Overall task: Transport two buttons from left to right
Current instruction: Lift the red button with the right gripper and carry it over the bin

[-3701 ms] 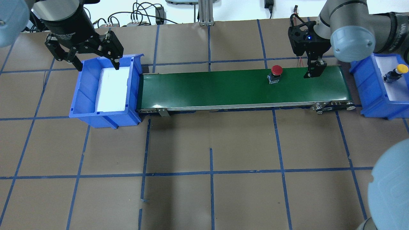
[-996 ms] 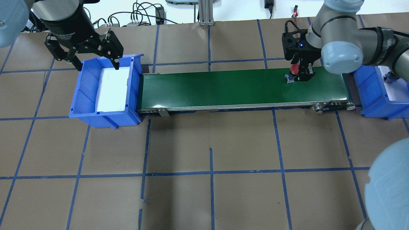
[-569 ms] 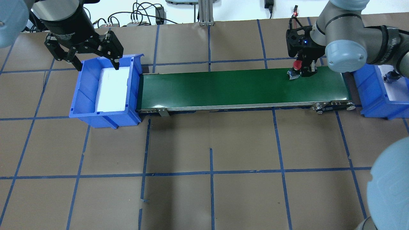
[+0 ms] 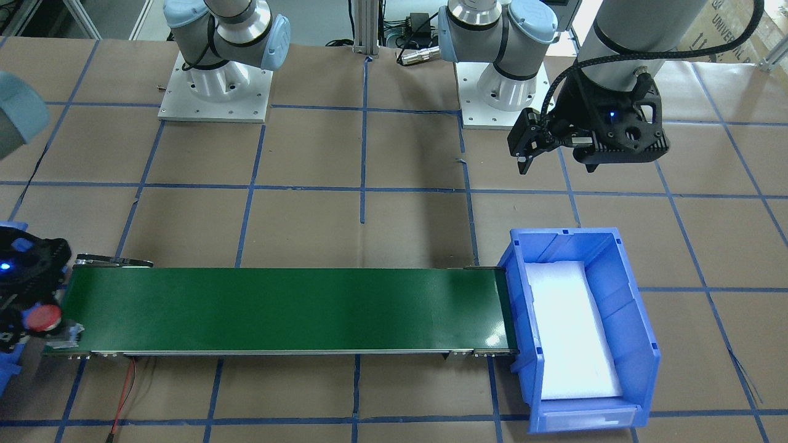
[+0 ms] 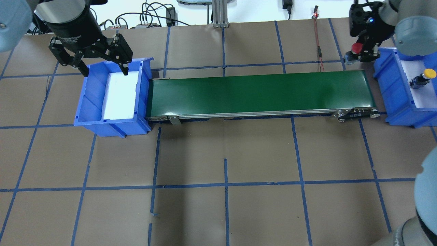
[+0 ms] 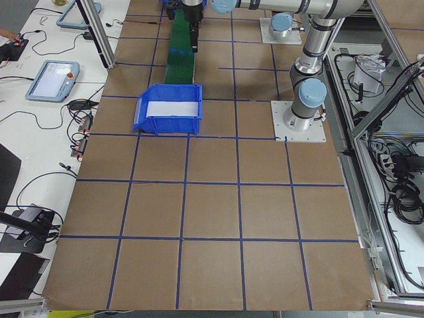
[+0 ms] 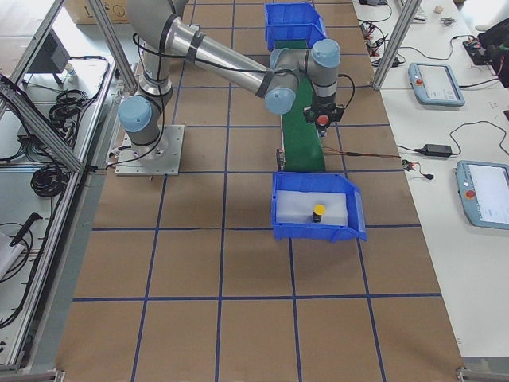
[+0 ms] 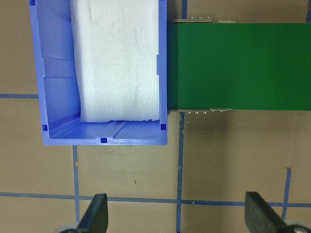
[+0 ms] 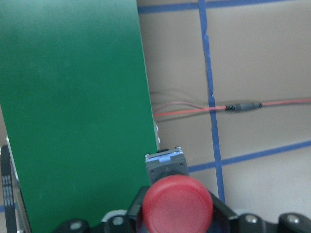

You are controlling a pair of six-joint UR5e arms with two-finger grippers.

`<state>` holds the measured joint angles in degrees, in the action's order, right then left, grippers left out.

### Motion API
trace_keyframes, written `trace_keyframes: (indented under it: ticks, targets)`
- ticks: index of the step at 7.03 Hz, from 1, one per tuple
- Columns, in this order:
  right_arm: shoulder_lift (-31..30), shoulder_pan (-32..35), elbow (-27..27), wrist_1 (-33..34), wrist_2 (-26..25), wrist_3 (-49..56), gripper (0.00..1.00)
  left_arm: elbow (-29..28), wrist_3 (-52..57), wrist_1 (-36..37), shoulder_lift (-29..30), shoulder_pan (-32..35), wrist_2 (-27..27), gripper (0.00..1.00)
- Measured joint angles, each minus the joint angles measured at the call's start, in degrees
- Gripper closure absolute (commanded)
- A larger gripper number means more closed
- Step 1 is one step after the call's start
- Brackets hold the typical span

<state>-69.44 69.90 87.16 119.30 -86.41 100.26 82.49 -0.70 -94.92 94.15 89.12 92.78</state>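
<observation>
In the front-facing view, the left gripper point(image 4: 525, 147) is seen hanging over the brown paper, well apart from the blue bin point(image 4: 643, 320), which is lined with white foam point(image 4: 569, 326). At the view's left edge the red button point(image 4: 43, 318) is held in the right gripper point(image 4: 31, 321), at the end of the green conveyor belt point(image 4: 283, 307).

From overhead, the left gripper's fingers are seen spread wide over the blue bin's far rim, with nothing between them. The red button is clamped by the right gripper off the belt, near its far corner and just beside the second blue bin point(image 5: 382, 73). The yellow button point(image 5: 425, 77) stands on the foam in that bin.

From the left end, little can be told.

From the right end, the yellow button is seen in the near bin.

In the left wrist view, two fingertips point(image 8: 97, 221) are shown wide apart over the paper.

In the right wrist view, the red button's cap is pinched between the jaws, with its base pointing away above the belt's edge. A red cable point(image 9: 272, 103) lies on the paper.
</observation>
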Motion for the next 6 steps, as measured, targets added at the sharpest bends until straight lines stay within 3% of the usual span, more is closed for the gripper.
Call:
trace_keyframes:
  ticks: [3, 6]
  targets:
    - [0.0, -9.86, -4.99, -2.18, -0.05, 4.77, 0.9, -0.2, 0.0, 0.0, 0.15, 0.0, -0.13, 0.0]
    - [0.25, -14.97, -5.63, -2.73, -0.05, 6.49, 0.9, -0.19, 0.0, 0.0, 0.01, 0.0, -0.03, 0.0]
